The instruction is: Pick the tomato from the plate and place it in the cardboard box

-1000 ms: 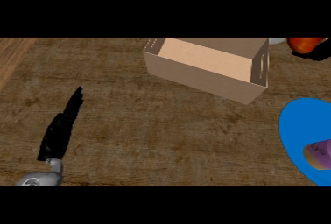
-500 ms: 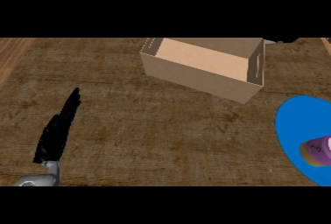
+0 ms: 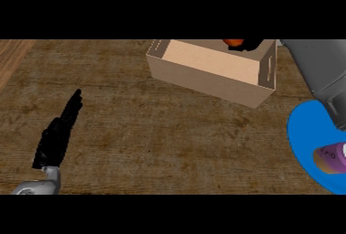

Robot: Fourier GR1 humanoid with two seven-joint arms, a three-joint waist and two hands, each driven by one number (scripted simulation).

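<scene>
Curling round the red tomato (image 3: 235, 43), the right hand (image 3: 251, 44) hung over the open cardboard box (image 3: 215, 68); the left hand (image 3: 59, 132) rested straight-fingered on the wood-grain bench (image 3: 169, 132).

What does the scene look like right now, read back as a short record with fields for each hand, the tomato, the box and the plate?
left hand: open, fingers straight, resting over the counter at the view's left
right hand: black fingers curled round the tomato, above the box's far side
tomato: red-orange, partly hidden, over the open box
cardboard box: open top, upper middle of the counter
plate: blue, at the right edge, tomato gone from it
purple object: lying on the plate, cut off by the edge
</scene>
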